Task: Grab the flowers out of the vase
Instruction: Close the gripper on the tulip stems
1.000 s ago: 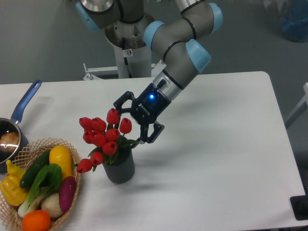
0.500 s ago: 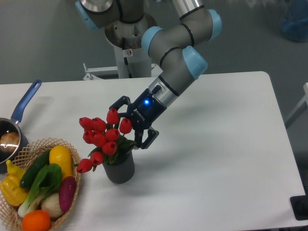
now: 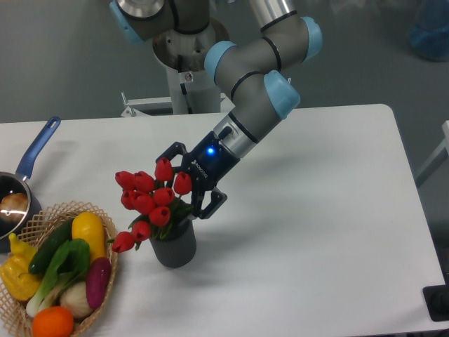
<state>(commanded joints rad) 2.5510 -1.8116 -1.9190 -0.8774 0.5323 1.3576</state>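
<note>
On the white table (image 3: 316, 232), toward its seven o'clock part, stands the vase (image 3: 173, 247), a small dark grey cylinder, upright, with the flowers (image 3: 151, 199) in it: red tulip buds on green stems and leaves, spreading wider than the vase mouth and leaning toward nine o'clock. The gripper (image 3: 184, 184) sits at the bunch's two o'clock side with its jaws spread apart, one finger above the upper buds and the other low beside the leaves near the vase rim; the topmost buds lie between the fingers, but nothing is pinched. At eight o'clock from the vase, just beside it, a wicker basket (image 3: 42, 217) holds vegetables: a yellow pepper, a cucumber, leafy greens, a purple eggplant and an orange fruit. At ten o'clock from the basket, at the table's left edge, a metal saucepan (image 3: 12, 203) with a blue handle holds something pale that cannot be made out.
</note>
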